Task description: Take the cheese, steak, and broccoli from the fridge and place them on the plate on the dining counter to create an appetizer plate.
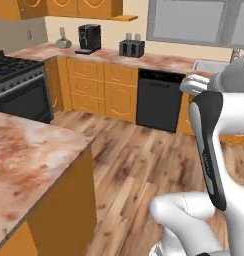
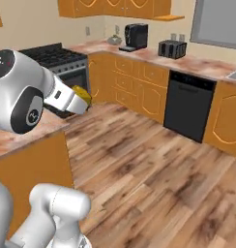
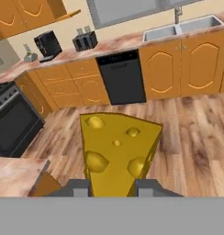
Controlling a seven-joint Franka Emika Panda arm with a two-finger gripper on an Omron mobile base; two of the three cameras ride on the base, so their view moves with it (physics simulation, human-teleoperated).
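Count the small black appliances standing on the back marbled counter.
2: a black coffee maker toward the counter's stove end, and a black two-slot toaster beside it, nearer the black dishwasher. Others may sit outside view.

The arm (image 1: 214,150) is glossy white with rounded, bulbous links, a long dark grey panel with faint lettering down one link, a dark oval joint cap bearing a small white mark, and red-dotted end cap.

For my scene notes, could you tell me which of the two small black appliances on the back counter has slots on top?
The toaster, low and wide, right of the taller coffee maker.
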